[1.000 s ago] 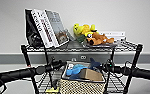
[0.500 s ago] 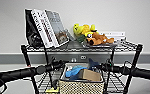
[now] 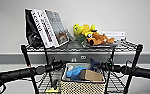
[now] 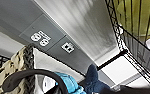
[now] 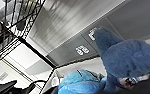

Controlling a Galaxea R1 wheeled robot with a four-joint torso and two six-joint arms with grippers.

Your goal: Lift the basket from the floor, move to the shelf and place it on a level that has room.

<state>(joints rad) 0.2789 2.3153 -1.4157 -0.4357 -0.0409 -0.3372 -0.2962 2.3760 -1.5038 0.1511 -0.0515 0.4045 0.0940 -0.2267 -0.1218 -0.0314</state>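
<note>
Both grippers, left (image 3: 56,64) and right (image 3: 106,65), flank the basket (image 3: 82,83) with arms level; whether they grip it cannot be told.

The small beige woven basket (image 3: 82,86), holding a blue plush toy (image 3: 76,71) and brown cardboard box (image 3: 92,75), sits upright under the black wire shelf's (image 3: 131,47) top tier.

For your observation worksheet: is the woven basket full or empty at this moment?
Full. In the head view the basket holds a blue plush toy and a brown cardboard box, both rising above its rim.
</note>
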